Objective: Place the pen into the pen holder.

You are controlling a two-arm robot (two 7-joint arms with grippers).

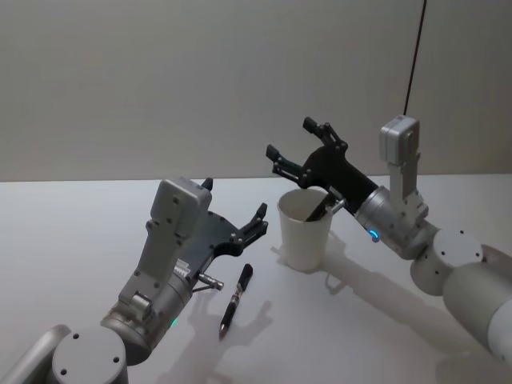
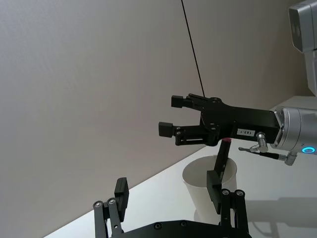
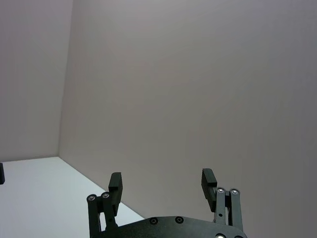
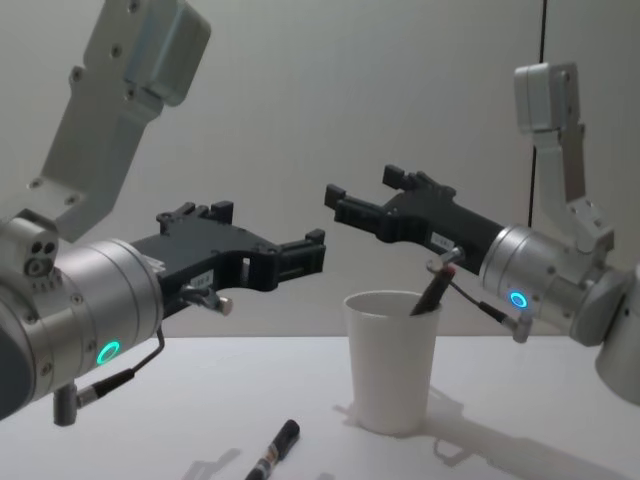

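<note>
Looking down from the head, we see the pen holder [image 1: 304, 234] standing toward the far edge of the table [image 1: 88, 240], with a dark pen [image 1: 317, 210] leaning inside it. The right gripper [image 1: 290, 138] hovers above its rim, jaws wide apart, holding nothing. A black pen [image 1: 237, 298] lies flat on the table, nearer us than the holder, to its left and clear of it. The left gripper [image 1: 236, 198] hangs in the air left of the holder, jaws spread wide, empty too.

Over to the left wrist: its own gripper [image 2: 167, 184] gapes open, and beyond it the right gripper [image 2: 171, 115] sits over the holder [image 2: 195, 196], the dark pen [image 2: 222, 156] poking past the rim.

Right wrist now: that gripper [image 3: 161, 179] is wide open, nothing between the fingers.

From the chest, we catch the dark pen [image 4: 435, 290] tilted to the right in the holder [image 4: 392, 365], and the black pen [image 4: 272, 455] lying in front of it.
</note>
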